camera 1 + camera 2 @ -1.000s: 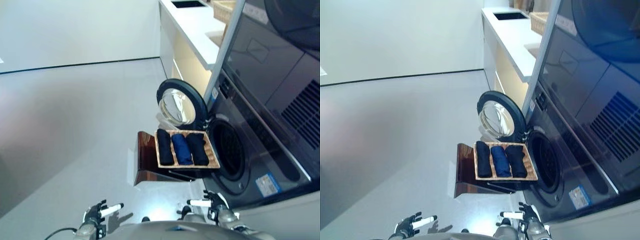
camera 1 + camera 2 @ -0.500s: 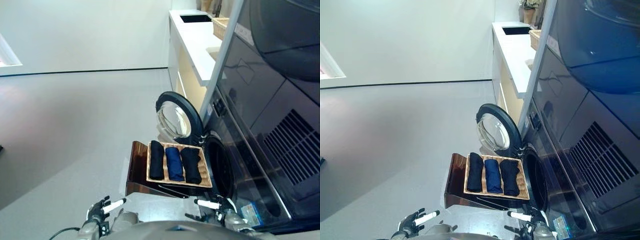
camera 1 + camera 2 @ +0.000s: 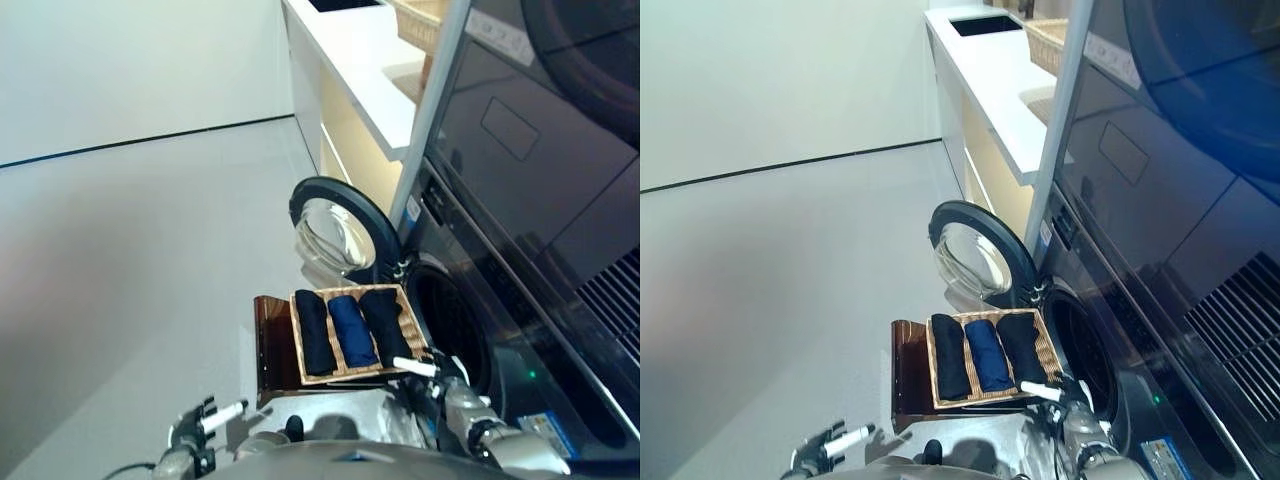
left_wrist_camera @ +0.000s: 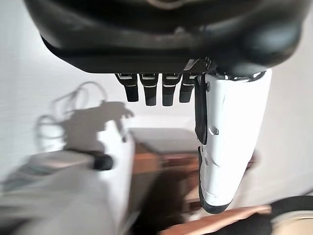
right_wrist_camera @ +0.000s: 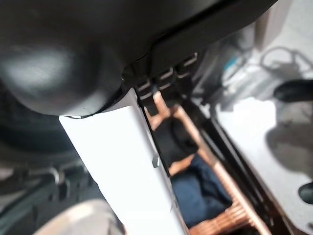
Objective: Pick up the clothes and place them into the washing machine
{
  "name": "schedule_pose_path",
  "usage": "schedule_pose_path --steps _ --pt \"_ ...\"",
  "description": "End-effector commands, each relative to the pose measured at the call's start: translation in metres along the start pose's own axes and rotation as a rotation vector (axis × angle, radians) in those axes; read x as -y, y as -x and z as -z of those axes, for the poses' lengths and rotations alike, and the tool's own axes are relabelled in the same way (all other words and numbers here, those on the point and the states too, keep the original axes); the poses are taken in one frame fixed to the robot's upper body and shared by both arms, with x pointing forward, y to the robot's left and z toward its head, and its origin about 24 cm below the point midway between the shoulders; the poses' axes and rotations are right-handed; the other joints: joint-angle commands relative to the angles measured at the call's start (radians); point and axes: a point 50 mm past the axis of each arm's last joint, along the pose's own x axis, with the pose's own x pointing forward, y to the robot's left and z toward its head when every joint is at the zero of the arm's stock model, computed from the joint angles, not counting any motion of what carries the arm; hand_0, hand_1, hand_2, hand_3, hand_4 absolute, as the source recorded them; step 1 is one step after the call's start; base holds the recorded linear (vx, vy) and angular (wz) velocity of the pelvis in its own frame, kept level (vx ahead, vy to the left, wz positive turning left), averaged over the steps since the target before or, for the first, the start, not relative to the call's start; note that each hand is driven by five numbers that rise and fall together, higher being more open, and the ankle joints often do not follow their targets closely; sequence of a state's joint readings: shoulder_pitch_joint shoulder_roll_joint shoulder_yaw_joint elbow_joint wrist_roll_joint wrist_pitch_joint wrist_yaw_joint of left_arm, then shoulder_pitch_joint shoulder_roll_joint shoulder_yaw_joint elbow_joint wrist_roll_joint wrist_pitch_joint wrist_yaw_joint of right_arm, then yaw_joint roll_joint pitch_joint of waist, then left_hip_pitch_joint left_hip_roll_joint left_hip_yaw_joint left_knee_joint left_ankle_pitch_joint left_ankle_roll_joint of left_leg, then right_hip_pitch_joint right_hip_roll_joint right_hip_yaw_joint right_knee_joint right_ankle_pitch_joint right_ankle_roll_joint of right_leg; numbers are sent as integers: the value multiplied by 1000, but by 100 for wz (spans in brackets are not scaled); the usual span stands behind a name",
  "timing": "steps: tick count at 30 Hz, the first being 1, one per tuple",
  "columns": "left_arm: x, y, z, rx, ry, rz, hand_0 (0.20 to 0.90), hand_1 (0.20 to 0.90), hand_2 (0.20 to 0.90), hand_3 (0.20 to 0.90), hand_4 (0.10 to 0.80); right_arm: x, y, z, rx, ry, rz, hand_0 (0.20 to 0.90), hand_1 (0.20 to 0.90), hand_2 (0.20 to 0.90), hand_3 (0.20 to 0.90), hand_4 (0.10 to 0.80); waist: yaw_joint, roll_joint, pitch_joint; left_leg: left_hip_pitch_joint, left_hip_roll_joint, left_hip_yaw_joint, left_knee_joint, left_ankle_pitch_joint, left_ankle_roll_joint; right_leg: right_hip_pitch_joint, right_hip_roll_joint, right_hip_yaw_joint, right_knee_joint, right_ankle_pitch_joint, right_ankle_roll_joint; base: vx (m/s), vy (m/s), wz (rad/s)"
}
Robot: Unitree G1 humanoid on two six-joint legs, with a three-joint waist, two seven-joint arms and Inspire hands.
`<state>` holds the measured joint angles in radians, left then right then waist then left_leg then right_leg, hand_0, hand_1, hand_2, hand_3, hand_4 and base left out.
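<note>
Zero clothes moved so far, judging by the layout. Nearest: left hand low at the near left, fingers relaxed and straight, holding nothing; well apart from the basket. Right hand just beside the basket's near right corner, white-covered thumb out, fingers seemingly loose over the rim in the wrist view; no grasp on anything, contact with the rim not clear. Next out: three rolled clothes side by side in the basket, black roll, blue roll, second black roll, all on a brown stand. Beyond: washer with door swung open, drum mouth dark, nothing visible inside. Left to do: all three picks and loads; likely first the roll closest to the right hand.
</note>
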<state>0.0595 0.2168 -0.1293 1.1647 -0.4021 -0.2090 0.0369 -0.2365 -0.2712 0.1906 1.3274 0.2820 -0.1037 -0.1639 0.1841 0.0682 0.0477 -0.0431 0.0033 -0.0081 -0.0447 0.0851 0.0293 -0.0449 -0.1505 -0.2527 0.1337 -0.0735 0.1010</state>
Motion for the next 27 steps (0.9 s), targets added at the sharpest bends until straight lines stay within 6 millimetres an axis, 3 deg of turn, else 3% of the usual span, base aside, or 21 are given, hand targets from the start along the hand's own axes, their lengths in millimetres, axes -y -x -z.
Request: schedule_pose_path --steps 1,2,5,9,14,20,22,23,27 --pt "-5 -3 -32 156 62 -15 900 900 900 900 800 17 -5 -93 265 22 113 900 900 900 900 800 38 -22 52 -183 -25 -41 107 -41 -56 43 -26 -40 -126 66 2 -181 -2 -1" --pt "-5 -3 -32 156 62 -15 900 900 900 900 800 17 -5 -93 265 22 113 900 900 900 900 800 38 -22 52 -183 -25 -41 107 -41 -56 43 -26 -40 -126 66 2 -212 27 -7" --pt "27 -1 -55 253 93 137 900 900 900 900 800 40 4 -169 415 13 204 900 900 900 900 800 42 35 137 -324 -34 -51 170 -31 -49 -128 -36 -19 -40 62 -14 -304 54 -1" --pt "38 4 -74 349 97 198 900 900 900 900 800 60 19 -222 525 9 282 900 900 900 900 800 55 59 172 -429 -43 -38 191 -26 -37 -260 -45 10 14 68 -13 -84 96 -6" --pt "35 5 -83 379 116 184 900 900 900 900 800 73 32 -249 585 -26 332 900 900 900 900 800 64 64 201 -506 -50 -29 215 -29 -36 -344 -52 31 55 62 -12 27 52 -16" --pt "35 5 -84 383 128 170 900 900 900 900 800 95 40 -262 584 -38 415 900 900 900 900 800 84 83 212 -554 -61 -29 230 -32 -39 -380 -64 30 64 62 -10 50 58 7" --pt "35 5 -85 388 139 152 900 900 900 900 800 108 53 -281 604 24 510 900 900 900 900 800 92 94 234 -578 -66 -23 232 -32 -39 -395 -68 36 61 67 -8 60 88 3" --pt "35 5 -86 389 139 152 900 900 900 900 800 108 53 -281 604 24 510 900 900 900 900 800 92 94 234 -578 -66 -23 232 -32 -39 -396 -68 36 61 67 -8 54 78 2" --pt "44 7 -99 444 130 143 900 900 900 900 800 112 67 -300 636 280 703 900 900 900 900 800 97 110 267 -604 -77 -21 244 -33 -41 -405 -71 36 56 75 -8 31 58 0"
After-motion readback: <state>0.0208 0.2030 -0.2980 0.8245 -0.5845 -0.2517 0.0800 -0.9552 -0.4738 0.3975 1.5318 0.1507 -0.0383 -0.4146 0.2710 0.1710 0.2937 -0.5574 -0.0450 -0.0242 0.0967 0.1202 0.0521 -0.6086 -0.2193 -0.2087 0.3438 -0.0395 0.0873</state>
